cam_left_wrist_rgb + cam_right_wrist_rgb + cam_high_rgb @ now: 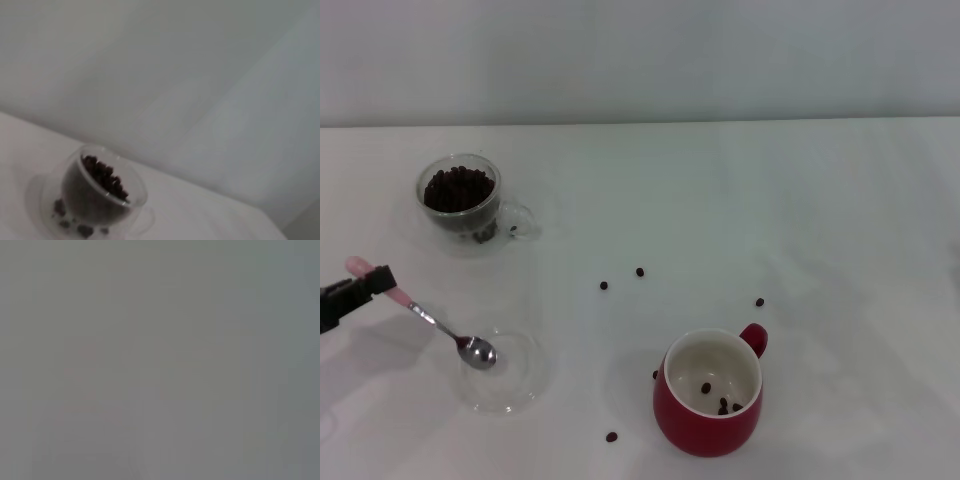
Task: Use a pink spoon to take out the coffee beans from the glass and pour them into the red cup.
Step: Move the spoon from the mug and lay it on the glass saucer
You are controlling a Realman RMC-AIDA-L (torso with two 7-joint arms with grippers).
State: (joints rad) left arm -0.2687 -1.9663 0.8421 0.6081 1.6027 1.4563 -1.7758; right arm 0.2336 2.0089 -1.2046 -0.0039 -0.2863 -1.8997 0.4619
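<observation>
The left pincer sits at the table's left edge, closed on the pale pink end of the pink spoon, w/ the metal bowl held empty over a flat clear glass disc just beside it. Taking the red cup as the landmark: the disc and spoon are well off to its left, the glass is farther back and left, still nearly full of coffee beans, and a few beans lie inside the cup. Loose beans are scattered on the table around the cup, several behind it, one at its front-left, so spilling looks like the real risk. The spoon seems light and stiff but thin and prob. slippery at the steel neck; the handle end, where it's held now, looks like the right spot, though so far back the bowl may wobble. Beans are hard, smooth, and roll easily, so keep the bowl level. The glass looks light and fragile and could tip if the spoon catches its rim. The right pincer is not in sight; its wrist view shows only grey. No brands, labels or readable writing on anything, as far as I can tell.
</observation>
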